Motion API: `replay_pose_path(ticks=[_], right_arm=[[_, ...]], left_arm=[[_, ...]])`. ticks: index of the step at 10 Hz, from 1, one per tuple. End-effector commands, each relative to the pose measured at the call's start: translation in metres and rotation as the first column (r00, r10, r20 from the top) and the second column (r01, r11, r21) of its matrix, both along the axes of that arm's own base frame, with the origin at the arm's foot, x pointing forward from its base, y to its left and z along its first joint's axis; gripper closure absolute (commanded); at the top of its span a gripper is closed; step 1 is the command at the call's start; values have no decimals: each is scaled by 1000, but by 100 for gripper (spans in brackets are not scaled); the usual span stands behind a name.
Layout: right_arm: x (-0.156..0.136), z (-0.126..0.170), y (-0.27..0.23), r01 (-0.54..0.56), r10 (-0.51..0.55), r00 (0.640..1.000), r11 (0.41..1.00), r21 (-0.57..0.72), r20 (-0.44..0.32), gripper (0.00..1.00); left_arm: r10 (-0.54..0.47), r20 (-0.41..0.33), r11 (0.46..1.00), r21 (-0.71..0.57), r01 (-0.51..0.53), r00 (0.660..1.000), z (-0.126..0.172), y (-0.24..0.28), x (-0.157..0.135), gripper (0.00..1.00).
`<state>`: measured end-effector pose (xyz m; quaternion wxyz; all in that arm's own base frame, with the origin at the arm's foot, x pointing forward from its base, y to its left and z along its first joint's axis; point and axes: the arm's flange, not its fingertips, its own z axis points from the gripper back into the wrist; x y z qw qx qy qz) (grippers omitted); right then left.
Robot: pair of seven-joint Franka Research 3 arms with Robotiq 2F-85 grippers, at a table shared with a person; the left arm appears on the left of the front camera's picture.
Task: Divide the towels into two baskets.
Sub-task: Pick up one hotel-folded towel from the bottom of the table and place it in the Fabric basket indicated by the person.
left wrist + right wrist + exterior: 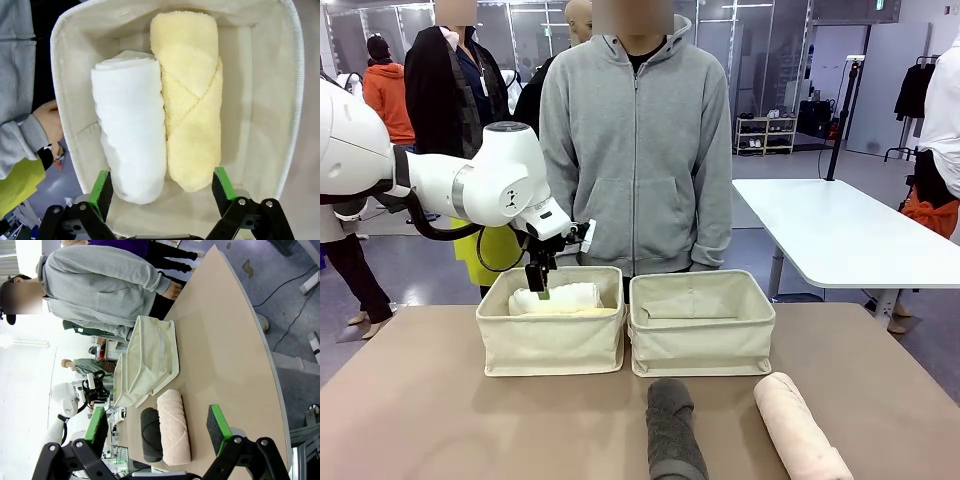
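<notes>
The left basket holds two rolled towels side by side, a white towel and a pale yellow towel. My left gripper hangs just above them, open, its green pads spread wide and gripping nothing. The right basket stands beside it with no towel showing inside. A dark grey towel and a pale pink towel lie on the table in front of it. My right gripper is open in the air to the right of the pink towel and the grey towel.
A person in a grey hoodie stands close behind both baskets, one hand near the left basket's far rim. The brown tabletop is bare at front left. A white table stands farther right.
</notes>
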<state>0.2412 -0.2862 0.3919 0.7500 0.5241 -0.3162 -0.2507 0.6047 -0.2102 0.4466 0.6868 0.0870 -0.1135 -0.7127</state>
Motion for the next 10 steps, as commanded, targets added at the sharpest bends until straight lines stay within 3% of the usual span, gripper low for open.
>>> replay_pose_path(ticks=[1, 6, 7, 9, 10], right_arm=[[-2, 3, 1, 7, -7, 1000, 1000, 8, 9, 0], [-2, 3, 1, 7, -7, 1000, 1000, 8, 9, 0], [-2, 3, 1, 7, -7, 1000, 1000, 8, 9, 0], [-2, 3, 1, 7, -7, 1000, 1000, 8, 9, 0], [-2, 3, 1, 7, -7, 1000, 1000, 8, 9, 0]], left_arm=[[-7, -2, 1000, 6, 7, 1000, -1, 3, 5, 0], [-7, -2, 1000, 6, 7, 1000, -1, 3, 5, 0], [1, -3, 1000, -1, -1, 1000, -3, 0, 3, 5], [86, -156, 978, -173, -113, 984, 44, 24, -2, 0], [142, -192, 952, -244, -187, 971, 61, 49, -16, 0]])
